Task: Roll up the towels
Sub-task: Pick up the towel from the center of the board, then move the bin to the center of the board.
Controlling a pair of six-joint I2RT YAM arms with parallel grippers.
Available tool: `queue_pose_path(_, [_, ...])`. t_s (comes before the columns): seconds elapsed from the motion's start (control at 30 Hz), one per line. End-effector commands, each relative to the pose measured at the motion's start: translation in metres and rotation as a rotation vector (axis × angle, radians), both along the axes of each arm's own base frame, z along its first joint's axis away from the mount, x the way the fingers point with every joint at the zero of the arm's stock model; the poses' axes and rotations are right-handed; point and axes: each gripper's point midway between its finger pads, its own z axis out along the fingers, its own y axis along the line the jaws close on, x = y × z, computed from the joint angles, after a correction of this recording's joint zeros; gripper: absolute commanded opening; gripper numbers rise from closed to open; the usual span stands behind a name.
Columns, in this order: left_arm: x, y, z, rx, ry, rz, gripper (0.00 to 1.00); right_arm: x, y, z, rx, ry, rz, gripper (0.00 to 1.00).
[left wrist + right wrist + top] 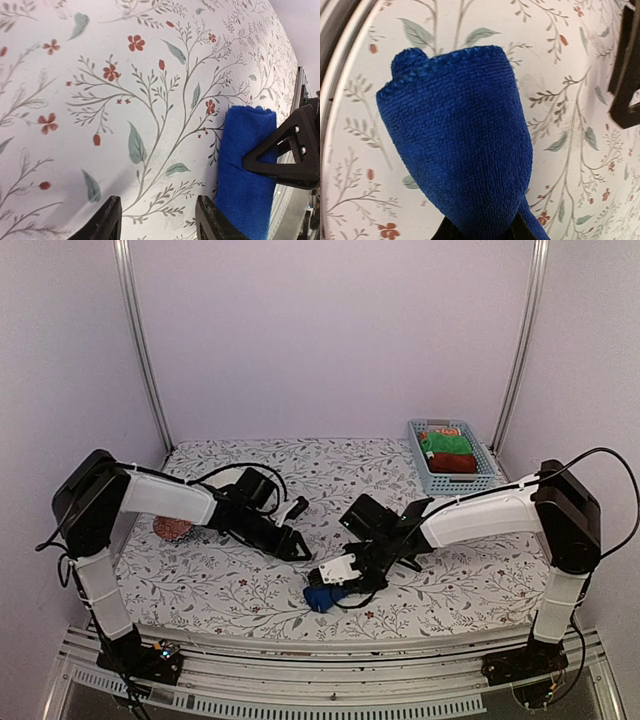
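Observation:
The royal blue towel [320, 598], rolled into a thick bundle, lies near the table's front edge. It fills the right wrist view [460, 150] and shows at the right of the left wrist view [245, 175]. My right gripper [338, 578] is shut on its near end [480, 231]. My left gripper [297, 547] is open and empty [160, 222], low over the cloth-covered table just left of the blue towel. A dark brick-red towel [453, 463] lies in the basket at the back right.
The light blue basket [486, 478] at the back right also holds a green cloth [446, 444] and an orange cloth [436, 432]. An orange patterned cloth [171, 530] lies under my left arm. A floral tablecloth [230, 585] covers the table.

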Motion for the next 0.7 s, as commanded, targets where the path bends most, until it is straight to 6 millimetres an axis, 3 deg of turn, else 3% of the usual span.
queue_pose_path(0.0, [0.004,0.022,0.008,0.042,-0.106,0.070,0.53,-0.058,-0.034,-0.004,-0.147,0.400,-0.060,0.05])
queue_pose_path(0.2, [-0.015,0.018,0.028,-0.079,-0.191,0.066,0.59,-0.049,-0.047,-0.001,-0.168,0.604,-0.194,0.04])
queue_pose_path(0.5, [-0.054,-0.018,0.040,-0.219,-0.206,-0.067,0.62,0.001,-0.055,0.014,-0.100,0.744,-0.366,0.04])
queue_pose_path(0.53, [-0.060,-0.025,0.043,-0.259,-0.202,-0.081,0.71,0.008,-0.055,0.014,-0.088,0.754,-0.393,0.04])
queue_pose_path(0.57, [-0.064,-0.033,0.049,-0.303,-0.207,-0.089,0.96,0.013,-0.055,0.015,-0.081,0.771,-0.422,0.04])
queue_pose_path(0.67, [-0.065,-0.048,0.059,-0.389,-0.213,-0.066,0.99,0.021,-0.057,0.015,-0.068,0.788,-0.456,0.04])
